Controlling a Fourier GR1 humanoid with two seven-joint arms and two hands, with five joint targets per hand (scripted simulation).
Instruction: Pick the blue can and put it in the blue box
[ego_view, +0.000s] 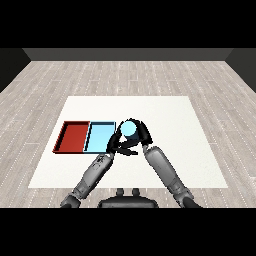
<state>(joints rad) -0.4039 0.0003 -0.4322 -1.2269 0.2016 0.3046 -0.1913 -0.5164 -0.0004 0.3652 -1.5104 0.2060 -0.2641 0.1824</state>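
Just right of the light blue rectangular tray (100, 136), the round light blue can (129, 130) stands upright, its pale circular top facing up. The black right hand (142, 133) wraps round the can, its fingers curled over the far and right sides, grasping it. The black left hand (118, 144) sits just below and to the left of the can, at the tray's right edge; its fingers reach toward the can's base and seem to touch it, but whether they are bent round it or relaxed cannot be told. Whether the can rests on the table or is lifted is also unclear.

Left of the light blue tray, touching it side by side, lies the red rectangular tray (72, 136), both shallow with thin raised rims. They lie on a plain white square table (175, 130). Around the table spreads a grey wood-plank floor (210, 80), ending at a dark wall (128, 54).
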